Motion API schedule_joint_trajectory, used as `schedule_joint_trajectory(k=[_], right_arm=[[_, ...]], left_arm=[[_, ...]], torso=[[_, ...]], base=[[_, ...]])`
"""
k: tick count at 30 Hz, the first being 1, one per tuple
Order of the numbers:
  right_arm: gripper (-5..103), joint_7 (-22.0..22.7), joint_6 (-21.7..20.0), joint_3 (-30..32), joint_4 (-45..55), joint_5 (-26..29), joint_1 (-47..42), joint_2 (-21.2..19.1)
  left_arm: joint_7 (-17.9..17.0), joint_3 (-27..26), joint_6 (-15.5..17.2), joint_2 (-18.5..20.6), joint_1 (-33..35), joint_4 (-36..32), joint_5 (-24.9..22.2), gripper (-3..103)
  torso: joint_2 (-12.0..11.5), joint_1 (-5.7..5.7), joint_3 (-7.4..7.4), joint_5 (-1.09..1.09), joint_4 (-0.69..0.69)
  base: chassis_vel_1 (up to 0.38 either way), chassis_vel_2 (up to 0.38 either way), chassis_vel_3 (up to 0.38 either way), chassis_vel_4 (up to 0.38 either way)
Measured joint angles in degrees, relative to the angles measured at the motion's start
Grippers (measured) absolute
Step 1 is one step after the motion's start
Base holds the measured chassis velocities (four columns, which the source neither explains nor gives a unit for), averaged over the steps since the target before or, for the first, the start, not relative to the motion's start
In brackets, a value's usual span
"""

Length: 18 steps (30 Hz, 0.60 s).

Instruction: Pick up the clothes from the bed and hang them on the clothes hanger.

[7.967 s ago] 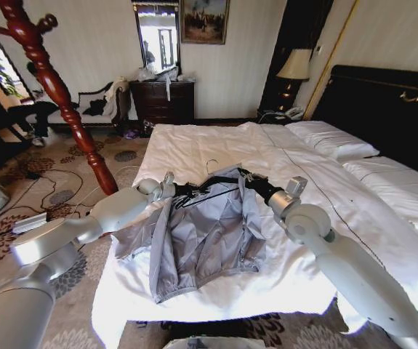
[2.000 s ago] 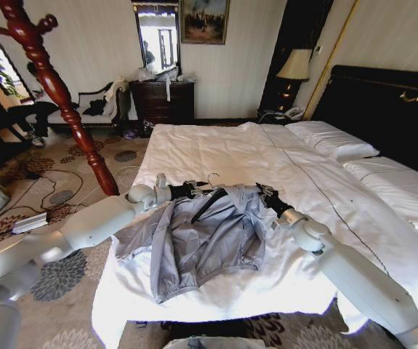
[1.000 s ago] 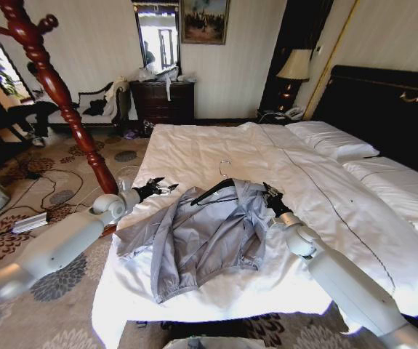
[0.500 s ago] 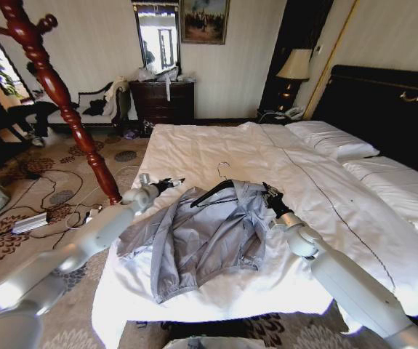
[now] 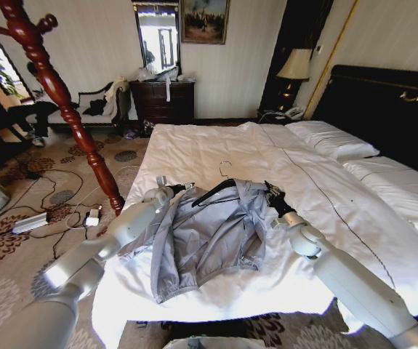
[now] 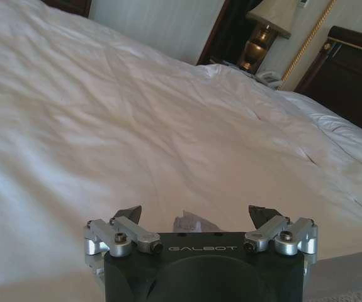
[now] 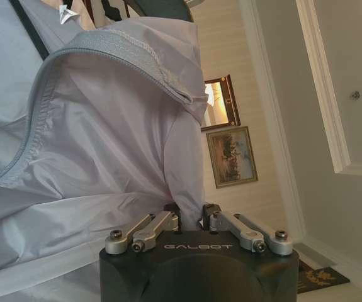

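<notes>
The pale grey-lavender jacket (image 5: 209, 236) lies spread on the bed (image 5: 216, 153), near its foot edge. The black clothes hanger (image 5: 212, 190) sits partly tucked in the jacket's collar, wire hook pointing toward the wall with the dresser. The right gripper (image 5: 272, 193) pinches the jacket's shoulder fabric — fingers nearly closed on it. The left gripper (image 5: 179, 188) hovers wide apart just beside the jacket's other shoulder — holding nothing.

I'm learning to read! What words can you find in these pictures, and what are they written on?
"GALBOT": on the black body of the left end effector, its fingers spread open over the bed.
"GALBOT": on the black body of the right end effector, shut on the clothes.
Framed picture on the wall: no readable text.
</notes>
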Motion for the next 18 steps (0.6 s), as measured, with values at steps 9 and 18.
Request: schedule_joint_trajectory(k=[9, 18], right_arm=[[15, 0.25, 0.16, 0.05, 0.00, 0.28, 0.02, -0.48], [15, 0.50, 0.72, -0.01, -0.06, 0.06, -0.21, -0.57]], left_arm=[[-0.19, -1.37, 1.18, -2.85, 0.29, 3.41, 3.60, 77], [-0.01, -2.12, 1.42, -4.84, 0.35, 6.49, 5.07, 41]], torso=[[0.00, -0.01, 0.00, -0.01, 0.02], [0.00, -0.01, 0.00, 0.00, 0.02]], base=[[0.000, 0.000, 0.000, 0.000], [0.000, 0.000, 0.000, 0.000]])
